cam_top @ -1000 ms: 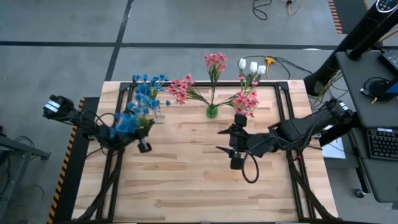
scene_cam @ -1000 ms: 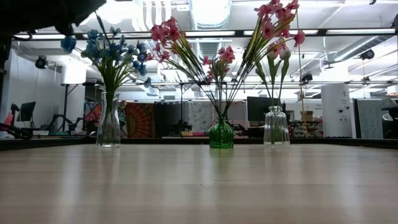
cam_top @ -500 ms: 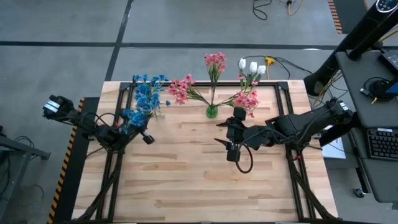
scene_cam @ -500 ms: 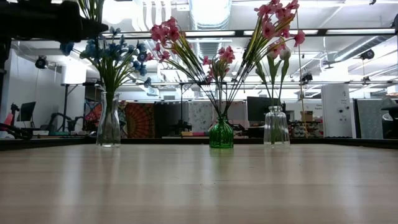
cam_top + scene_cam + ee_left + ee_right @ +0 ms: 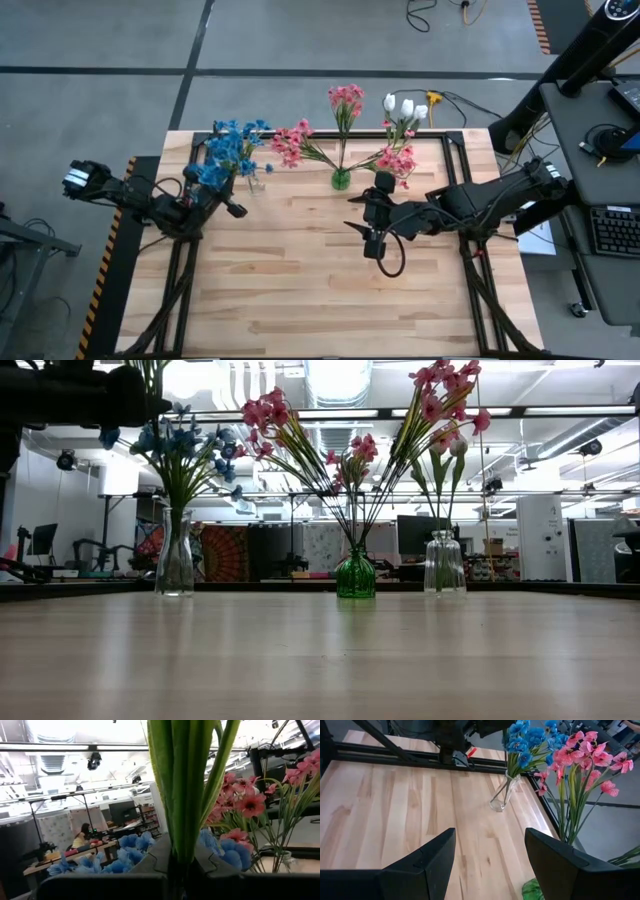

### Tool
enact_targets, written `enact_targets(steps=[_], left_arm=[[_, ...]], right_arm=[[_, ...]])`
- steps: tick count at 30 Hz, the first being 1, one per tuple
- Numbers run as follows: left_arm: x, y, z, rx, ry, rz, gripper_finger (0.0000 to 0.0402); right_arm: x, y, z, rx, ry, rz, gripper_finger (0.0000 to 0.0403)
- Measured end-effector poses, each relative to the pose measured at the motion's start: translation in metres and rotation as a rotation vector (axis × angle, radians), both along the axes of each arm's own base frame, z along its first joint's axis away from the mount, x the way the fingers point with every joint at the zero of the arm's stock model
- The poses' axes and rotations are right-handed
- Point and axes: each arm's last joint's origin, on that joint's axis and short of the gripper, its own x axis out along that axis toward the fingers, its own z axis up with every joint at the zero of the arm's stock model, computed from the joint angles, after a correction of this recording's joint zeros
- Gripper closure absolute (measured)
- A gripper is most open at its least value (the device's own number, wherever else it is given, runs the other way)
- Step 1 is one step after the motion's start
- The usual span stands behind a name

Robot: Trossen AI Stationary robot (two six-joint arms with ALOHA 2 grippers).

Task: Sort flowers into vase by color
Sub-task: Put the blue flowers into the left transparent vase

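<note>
A clear vase [image 5: 256, 183] at the far left holds blue flowers [image 5: 235, 135]. A green vase [image 5: 341, 180] at the far middle holds pink flowers [image 5: 345, 98]. A second clear vase [image 5: 444, 565] at the far right holds white buds [image 5: 405, 106]. My left gripper [image 5: 222, 203] is shut on a blue sprig [image 5: 213, 172] just left of the blue vase and above the table. My right gripper [image 5: 374, 232] hovers open and holds nothing, near the green vase. My left gripper pinches the blue sprig's bunched green stems [image 5: 185, 815] between its two fingers [image 5: 156, 862], which lie across the stems. The sprig is lifted clear of the table, with its stems rising past the fingers. How far along the stems the hold sits does not show.
A black metal frame [image 5: 200, 140] runs along the table's far and side edges. A wide stretch of bare wooden top [image 5: 300, 290] lies toward the near edge. A desk with a keyboard [image 5: 612, 230] stands beyond the right edge.
My left gripper has carried the blue sprig toward the far edge, closer to the vase with blue flowers, and has rolled its wrist on the way. It has stayed shut on the stems.
</note>
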Motion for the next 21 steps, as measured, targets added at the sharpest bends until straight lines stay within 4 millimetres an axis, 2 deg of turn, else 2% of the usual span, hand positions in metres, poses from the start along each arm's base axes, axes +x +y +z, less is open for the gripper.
enact_targets(steps=[21], left_arm=[[0.007, 0.015, -0.004, -0.013, -0.020, 0.073, 0.0398]], right_arm=[[0.000, 0.000, -0.004, -0.012, 0.013, 0.005, 0.0172]])
